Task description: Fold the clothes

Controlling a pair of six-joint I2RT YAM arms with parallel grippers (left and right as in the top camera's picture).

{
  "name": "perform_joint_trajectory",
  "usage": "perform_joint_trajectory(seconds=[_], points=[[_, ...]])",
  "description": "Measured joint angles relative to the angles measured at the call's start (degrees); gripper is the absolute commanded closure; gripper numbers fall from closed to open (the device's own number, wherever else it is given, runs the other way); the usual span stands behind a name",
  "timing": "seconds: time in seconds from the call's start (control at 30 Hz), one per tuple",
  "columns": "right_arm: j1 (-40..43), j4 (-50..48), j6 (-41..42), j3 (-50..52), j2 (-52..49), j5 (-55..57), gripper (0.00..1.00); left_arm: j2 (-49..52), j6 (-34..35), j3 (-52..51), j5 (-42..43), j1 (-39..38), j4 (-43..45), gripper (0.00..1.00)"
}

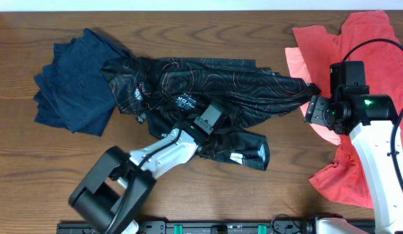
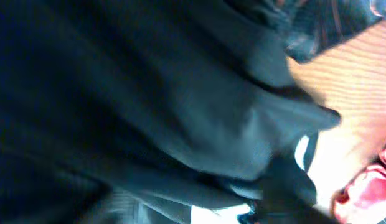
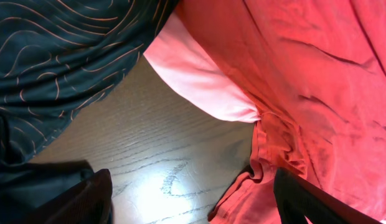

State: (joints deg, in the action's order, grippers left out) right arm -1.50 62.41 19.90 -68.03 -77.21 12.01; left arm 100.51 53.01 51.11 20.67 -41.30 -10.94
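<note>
table [image 1: 32, 162], navy shirt [image 1: 71, 91], black jacket [image 1: 221, 84], red cloth [image 1: 315, 45]

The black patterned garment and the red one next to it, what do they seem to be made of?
Black patterned garment: probably a thin synthetic, like a sports jersey, judging by its slight sheen, printed contour lines and limp folds. Red garment: looks like matte cotton knit, with no shine, soft creases and a stitched hem. Looks alone can't confirm either.

A dark brown wooden counter [image 1: 188, 19], its grain running in long wavy lines, fills the overhead view edge to edge. Light leaves a pale glare on bare wood in the right wrist view. A black rail [image 1: 240, 227] with green fittings lines the near edge.
</note>
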Motion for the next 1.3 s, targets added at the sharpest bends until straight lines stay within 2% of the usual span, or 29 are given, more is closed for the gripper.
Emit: perform_joint_trajectory(seconds=[0.03,0.07,0.23,0.47,0.63,0.7,0.8,0.87,0.9,1.13,1.3], points=[[0.0,0.0,0.0,0.0,0.0,0.0,0.19,0.6,0.2,0.0,0.1,0.1,0.2,0.87],[0.0,0.0,0.0,0.0,0.0,0.0,0.18,1.0,0.6,0.0,0.0,0.1,0.1,0.94],[0.4,-0.1,0.0,0.0,0.0,0.0,0.18,0.8,0.4,0.1,0.5,0.7,-5.6,0.94],[4.3,0.0,-2.6,0.0,0.0,-1.5,0.20,-6.4,-8.3,-0.9,2.9,8.0,-29.0,0.94],[5.9,-0.2,-7.9,0.0,-0.9,-6.9,0.38,-20.7,-15.7,-0.9,-2.6,19.4,-42.9,0.94],[5.9,-0.9,-9.6,0.0,-2.4,-8.6,0.53,-25.7,-17.9,-0.9,-5.7,24.9,-45.9,0.94],[5.9,-5.0,-10.7,0.0,-5.6,-10.0,0.81,-30.6,-20.0,-1.0,-9.4,32.1,-48.2,0.94],[5.9,-10.3,-11.0,0.0,-8.1,-10.8,0.90,-32.8,-21.0,-1.0,-11.3,37.3,-49.0,0.94],[5.9,-12.7,-11.2,0.0,-9.2,-11.3,0.98,-33.3,-21.4,-1.0,-11.9,39.2,-49.0,0.94],[5.9,-30.6,-11.6,0.0,-17.7,-16.8,0.99,-34.1,-23.1,-1.0,-13.2,54.1,-48.5,0.94],[5.9,-41.3,-11.9,0.0,-25.5,-19.4,0.99,-34.1,-23.8,-1.0,-11.7,57.0,-48.4,0.94]])
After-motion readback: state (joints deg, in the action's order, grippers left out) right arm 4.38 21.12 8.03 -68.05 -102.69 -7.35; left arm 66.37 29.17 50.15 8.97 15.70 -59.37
